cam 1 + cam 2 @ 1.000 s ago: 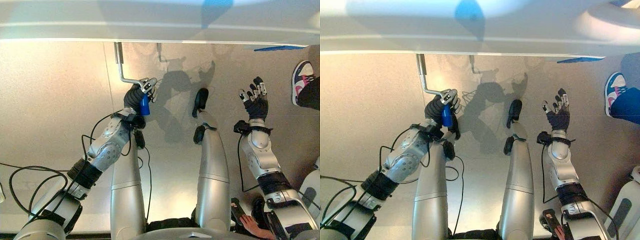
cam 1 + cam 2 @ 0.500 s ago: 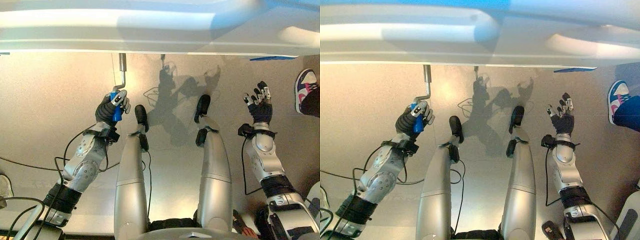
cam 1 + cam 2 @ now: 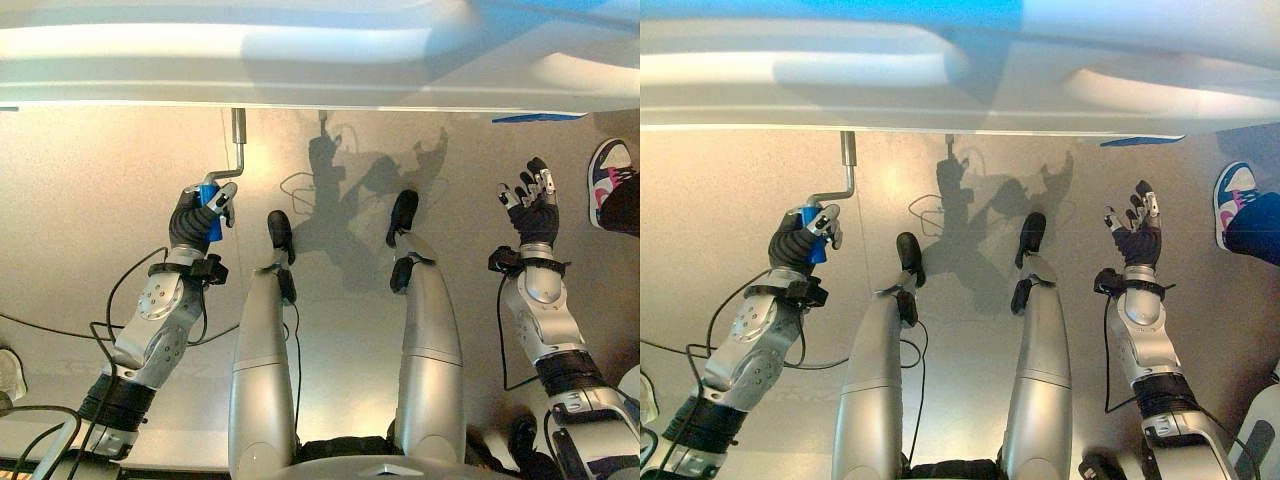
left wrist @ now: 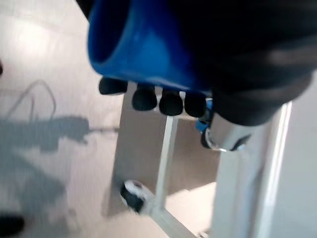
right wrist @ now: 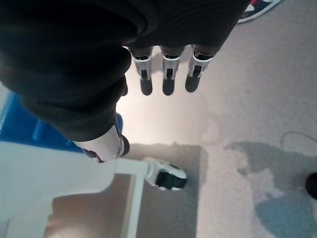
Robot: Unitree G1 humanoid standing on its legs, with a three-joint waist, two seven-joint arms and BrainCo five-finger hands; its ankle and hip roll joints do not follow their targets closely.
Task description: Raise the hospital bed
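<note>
- Far left, the left hand [image 3: 197, 208] is wrapped tight round the blue grip [image 3: 211, 215] of the crank [image 3: 237, 150], fingers curled right over it; the left wrist view shows the dark fingertips [image 4: 145, 98] closed round that blue tube.
- And the crank has turned! A second ago the blue grip sat out to the right of the shaft; half a second ago it was close under it; now it has swung over to the shaft's left, and the arm has gone with it.
- So that reads as part of a full turn, and each turn should lift the bed a little. My call: cranking is well under way, with more turns likely needed.
- The crank's steel shaft runs up under the edge of the bed [image 3: 320, 60], the pale frame across the top of the head views.
- Middle ground, my own legs and black feet on the floor [image 3: 90, 230] below the bed's edge.
- Over on the right, the right hand [image 3: 531, 205] hovers in the air with fingers spread apart, holding nothing, drifted a touch further right than before.
- Far right, a person's shoe [image 3: 608, 170] stands by the bed's corner.
</note>
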